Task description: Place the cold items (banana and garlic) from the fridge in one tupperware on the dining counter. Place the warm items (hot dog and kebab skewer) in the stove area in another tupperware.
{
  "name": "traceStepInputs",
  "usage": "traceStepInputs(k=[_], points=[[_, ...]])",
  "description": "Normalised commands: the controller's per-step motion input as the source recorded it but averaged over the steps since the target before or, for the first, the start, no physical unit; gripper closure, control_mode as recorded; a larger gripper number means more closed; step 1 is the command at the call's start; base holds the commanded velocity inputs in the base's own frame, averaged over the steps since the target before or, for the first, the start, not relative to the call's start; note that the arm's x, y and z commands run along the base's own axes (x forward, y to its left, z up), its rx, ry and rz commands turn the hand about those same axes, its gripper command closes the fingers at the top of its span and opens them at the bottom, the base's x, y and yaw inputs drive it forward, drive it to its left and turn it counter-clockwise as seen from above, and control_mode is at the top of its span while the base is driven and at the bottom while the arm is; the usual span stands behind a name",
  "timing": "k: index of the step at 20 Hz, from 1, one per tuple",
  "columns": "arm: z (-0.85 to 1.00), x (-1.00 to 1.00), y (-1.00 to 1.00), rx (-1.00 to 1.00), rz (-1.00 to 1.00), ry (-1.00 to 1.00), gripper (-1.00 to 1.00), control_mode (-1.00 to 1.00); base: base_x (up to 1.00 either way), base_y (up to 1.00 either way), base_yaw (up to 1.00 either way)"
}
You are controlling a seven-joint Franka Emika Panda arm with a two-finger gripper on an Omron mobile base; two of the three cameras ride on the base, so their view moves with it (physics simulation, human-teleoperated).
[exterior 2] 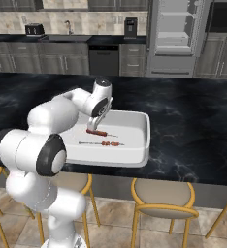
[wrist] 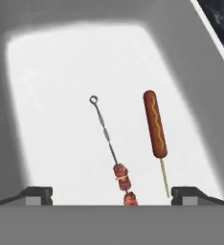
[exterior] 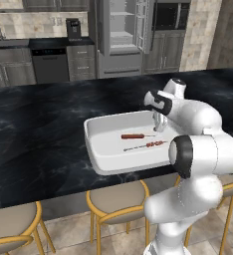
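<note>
Here, the hot dog (wrist: 155, 124) is seen lying flat in the white tupperware (exterior: 96, 149) on the dining counter (exterior: 34, 129), the kebab skewer (wrist: 111, 153) at its 9 o'clock (hand view), beneath the spread-wide, empty gripper (wrist: 111, 194).

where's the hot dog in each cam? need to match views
Left base view: hot dog in the white tray, centre, behind the kebab skewer.
Right base view: hot dog at tray's left-centre, just below the gripper.
Hand view: hot dog right of centre, upright, skewer to its left.
Shared landmark: the kebab skewer lying beside it.
</note>
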Motion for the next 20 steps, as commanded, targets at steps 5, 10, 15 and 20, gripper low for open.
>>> traceStepInputs(k=[5, 10, 15, 20], points=[[0.48, -1.00, 0.05, 0.05, -0.27, -0.08, -1.00, -1.00, 0.00, 0.00, 0.00], [0.37, -0.97, 0.10, 0.05, -0.27, -0.06, -1.00, -1.00, 0.00, 0.00, 0.00], [0.44, -0.95, 0.12, 0.06, -0.26, -0.04, -1.00, -1.00, 0.00, 0.00, 0.00], [0.56, -0.91, 0.10, 0.06, -0.25, 0.00, -1.00, -1.00, 0.00, 0.00, 0.00]])
